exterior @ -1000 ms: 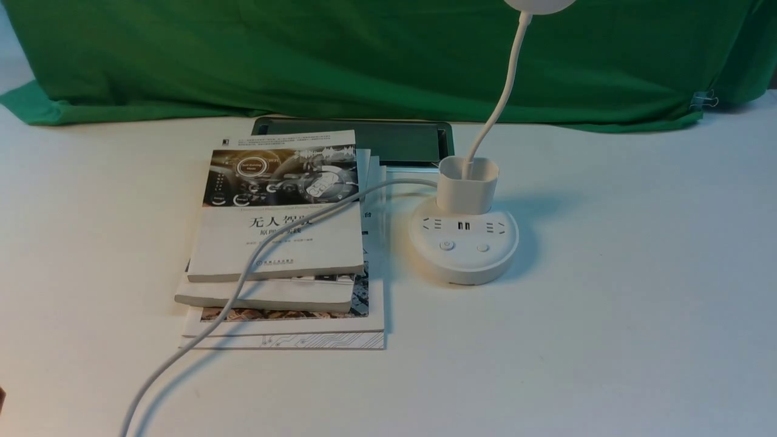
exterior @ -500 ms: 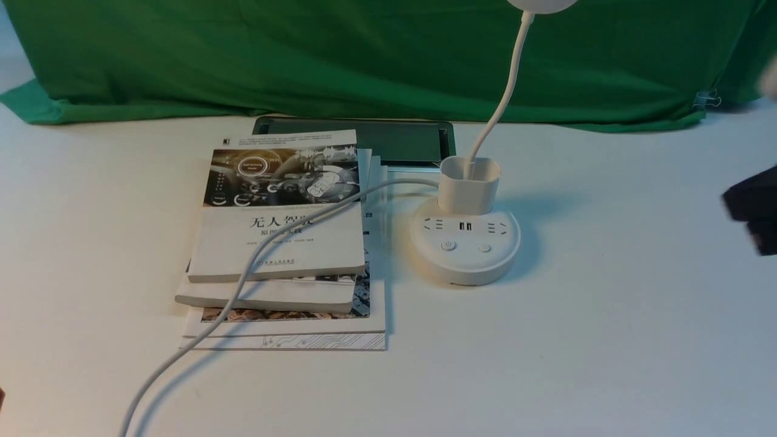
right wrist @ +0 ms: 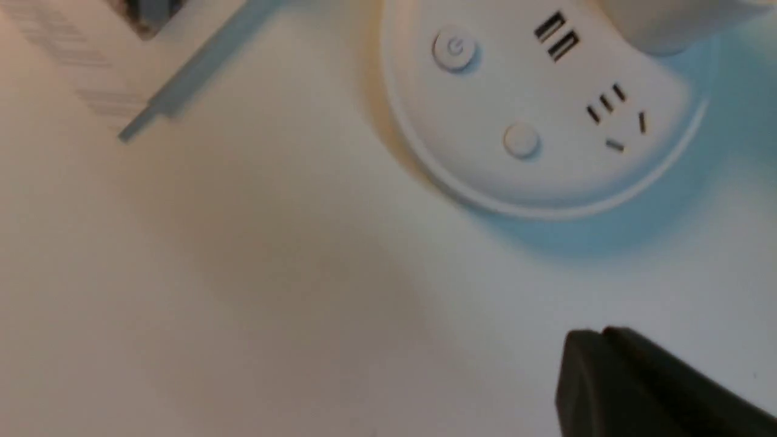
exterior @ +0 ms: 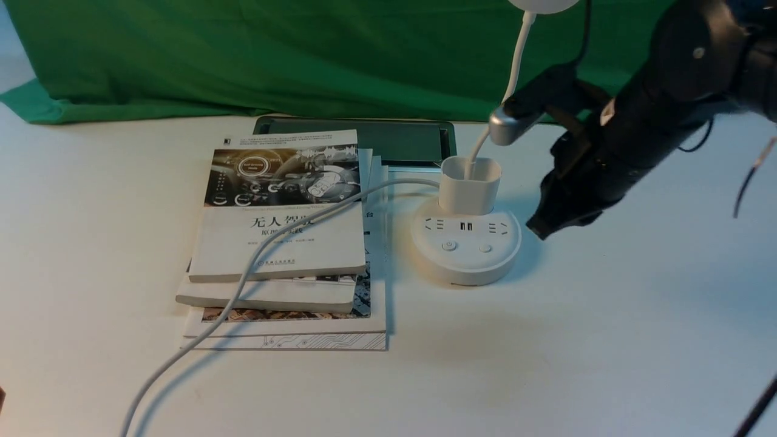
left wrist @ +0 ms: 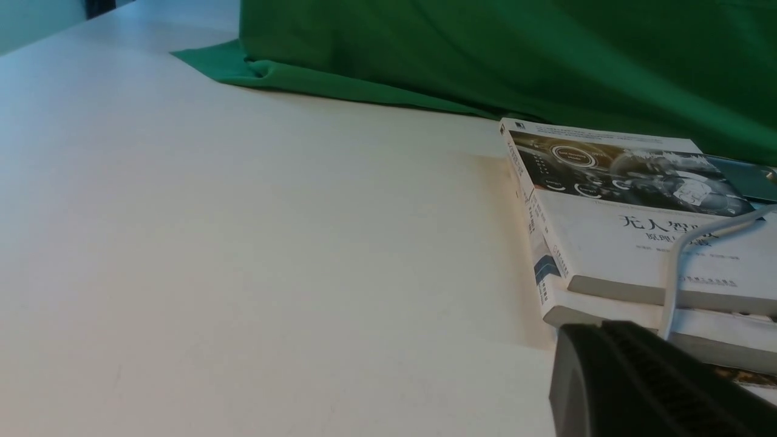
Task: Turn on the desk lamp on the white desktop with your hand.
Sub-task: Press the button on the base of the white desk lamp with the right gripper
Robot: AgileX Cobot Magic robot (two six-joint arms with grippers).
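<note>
The right pincer point(exterior: 539, 227) hovers just beside the desk lamp point(exterior: 465, 250)

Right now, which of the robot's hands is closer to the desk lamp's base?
The right. Its black hand hovers right of the desk lamp's base, not touching; the left gripper hovers off to the left of the book stack.

The right arm point(exterior: 686, 67) slants down from the upper right, its black hand point(exterior: 580, 176) just right of the desk lamp point(exterior: 466, 249) base, fingertips point(exterior: 541, 226) low and silver-grey part point(exterior: 507, 126) beside the gooseneck, while the left gripper point(left wrist: 643, 382) barely shows.
</note>
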